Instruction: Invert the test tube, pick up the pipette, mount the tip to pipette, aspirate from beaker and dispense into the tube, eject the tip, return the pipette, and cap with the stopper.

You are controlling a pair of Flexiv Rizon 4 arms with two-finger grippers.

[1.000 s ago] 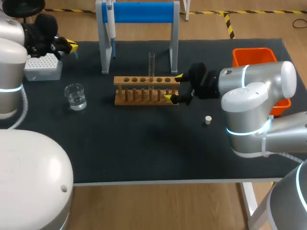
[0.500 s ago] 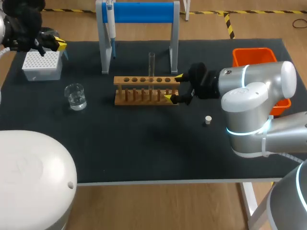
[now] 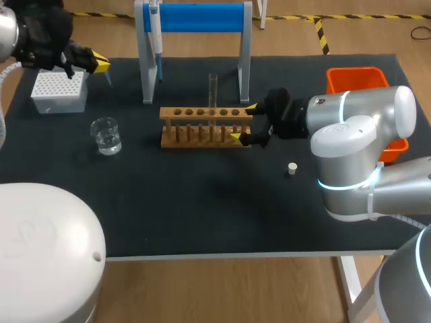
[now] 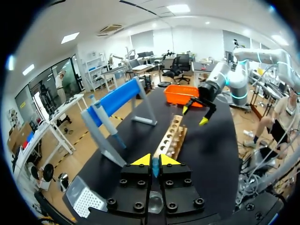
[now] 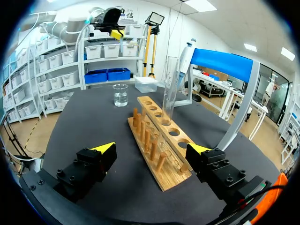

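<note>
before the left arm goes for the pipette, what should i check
1. Pipette hanging on the stand: ok.
2. Left gripper open to grasp: not ok, fingers shut, by the tip box.
3. Test tube upright in the rack: ok.
4. Right gripper clear of the tube: ok, open, astride the rack's end.
5. Beaker holds liquid: ok.
6. Stopper lying free on the table: ok.
</note>
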